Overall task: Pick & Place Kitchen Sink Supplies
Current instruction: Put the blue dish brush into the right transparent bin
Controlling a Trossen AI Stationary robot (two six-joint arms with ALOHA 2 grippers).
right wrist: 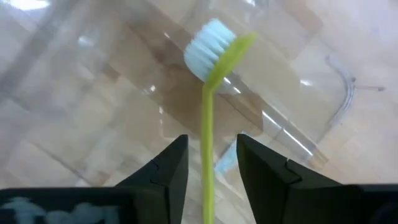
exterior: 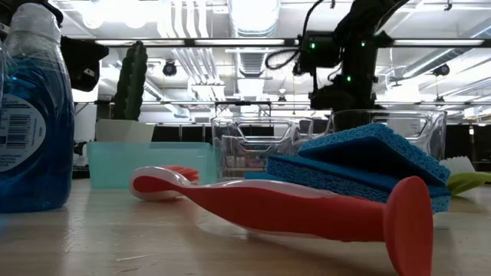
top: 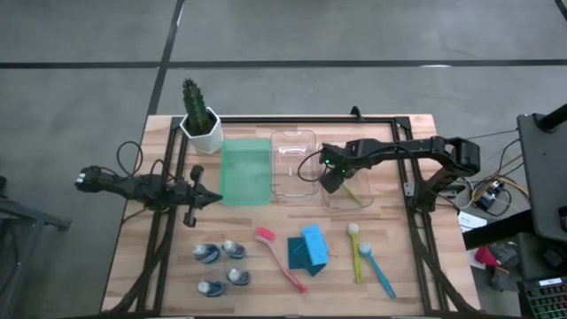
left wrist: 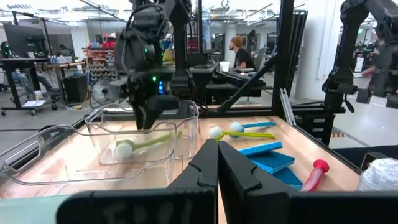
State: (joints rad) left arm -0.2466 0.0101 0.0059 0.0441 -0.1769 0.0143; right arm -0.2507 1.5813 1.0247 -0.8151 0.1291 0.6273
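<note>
My right gripper [top: 331,181] [right wrist: 212,140] hangs open over the clear tray [top: 306,142]. A yellow-green brush [right wrist: 207,112] lies inside that tray, white head [right wrist: 208,40] ahead, its thin handle running between my two fingers without touching either. My left gripper [top: 209,197] [left wrist: 217,158] is shut and holds nothing, left of the green tray [top: 245,173]. Near the front edge lie four blue-white bottles [top: 221,266], a pink long-handled brush [top: 282,261], blue sponges [top: 308,251], a second yellow-green brush [top: 355,252] and a blue brush [top: 379,273].
A potted cactus [top: 200,120] stands at the far left corner beside the green tray. A dark frame [top: 390,120] rims the table's far and side edges. Bare wood lies between the trays and the row of items. A person sits in the room beyond.
</note>
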